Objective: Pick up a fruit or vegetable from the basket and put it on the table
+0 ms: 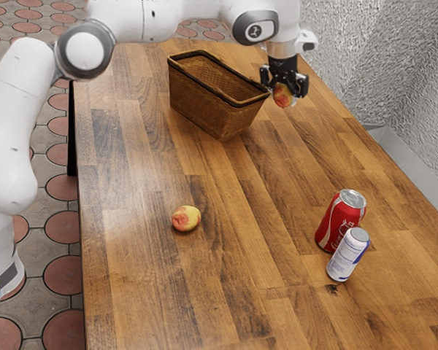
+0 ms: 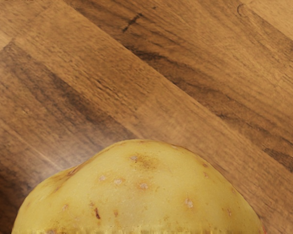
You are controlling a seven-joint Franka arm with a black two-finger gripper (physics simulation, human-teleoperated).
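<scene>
So the gripper has the fruit pinched between its two fingers, up in the air just beside the basket, over bare table. Red and yellow in the exterior view, and up close in the wrist view it's yellow with brown specks and a lumpy outline, so idk exactly what it is, peach or mango-ish maybe. My guess on handling: pretty light, firm but with skin that'd bruise, a bit slick, and round enough to roll if dropped. I'd keep the grip across its fattest part, squeeze gently, and let go only once it's touching the wood. There's a similar loose fruit sitting on the table, well apart from the basket. As for labels, the red can has white script that looks like Coca-Cola to me, but I can't read it all. The white and blue can touching or just beside it has print too small to make out, and the arm has a round dark badge, no readable letters
</scene>
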